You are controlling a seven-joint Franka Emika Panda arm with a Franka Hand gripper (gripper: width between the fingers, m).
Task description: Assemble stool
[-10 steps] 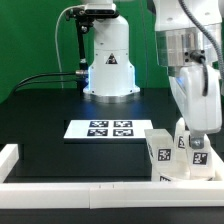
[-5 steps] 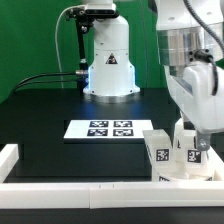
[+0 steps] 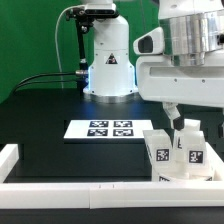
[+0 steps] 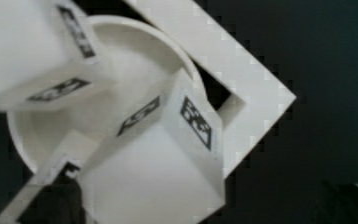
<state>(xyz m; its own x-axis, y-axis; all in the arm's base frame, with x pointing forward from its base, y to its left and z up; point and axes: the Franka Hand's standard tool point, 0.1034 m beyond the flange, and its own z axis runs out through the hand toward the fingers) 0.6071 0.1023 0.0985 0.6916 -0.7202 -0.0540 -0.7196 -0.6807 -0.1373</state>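
Stool parts (image 3: 178, 152) sit clustered at the near corner of the black surface (image 3: 60, 100) on the exterior view's right, against the white edge rail (image 3: 90, 188). The gripper (image 3: 176, 113) hangs just above this cluster; only its lower tips show below the wrist body, and whether the jaws are wide, narrow or closed on anything cannot be told from either view.

Wrist view: blurred. A round seat disc (image 4: 149, 60) lies close under the camera, with chunky tagged legs (image 4: 158, 150) crossing over it. The rail corner (image 4: 247, 80) runs just beside the disc. Which leg touches the seat, or whether any is seated in it, is not readable.

Exterior view: two upright tagged blocks stand side by side, touching or nearly so. The marker board (image 3: 100, 128) lies well apart, toward the middle of the surface.

Judgement: the step in hand looks like work on a leg at the seat. To do it well, the jaws should centre on one leg alone, stay clear of the neighbouring leg and rail, and keep the leg's axis square to the seat. Crowding at the corner is the main risk.
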